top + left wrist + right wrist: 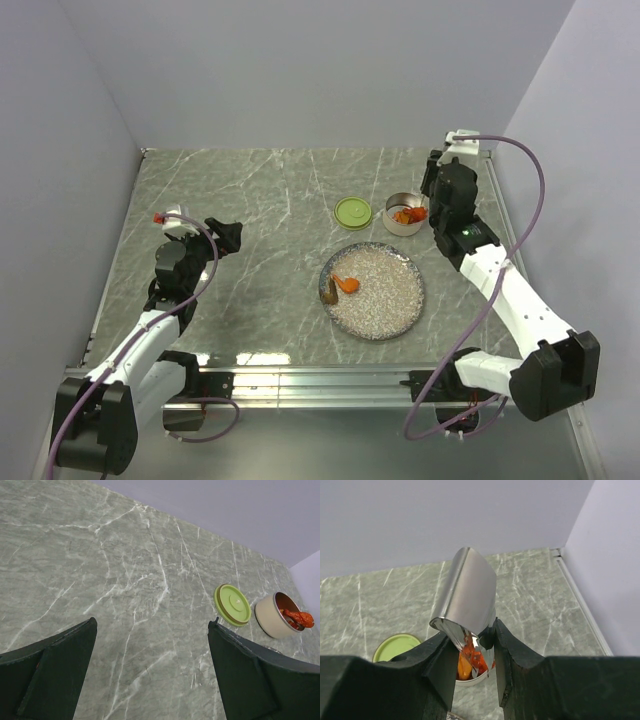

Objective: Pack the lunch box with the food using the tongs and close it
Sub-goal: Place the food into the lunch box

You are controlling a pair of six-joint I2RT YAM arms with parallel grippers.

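The right gripper (pixel 474 647) is clenched on the shiny tongs (pixel 467 587), their tips down over the open lunch box (pixel 398 228) at the far right of the table (pixel 250 200), where orange and red food (pixel 407 214) lies inside. The lime-green lid (pixel 353 212) rests flat just left of the tin, and on the speckled plate (pixel 395 300) nearer the arms an orange piece (pixel 346 284) and a brown piece (pixel 328 295) lie touching. The left gripper (pixel 150 670) hangs with jaws spread wide, holding nothing, well apart to the left
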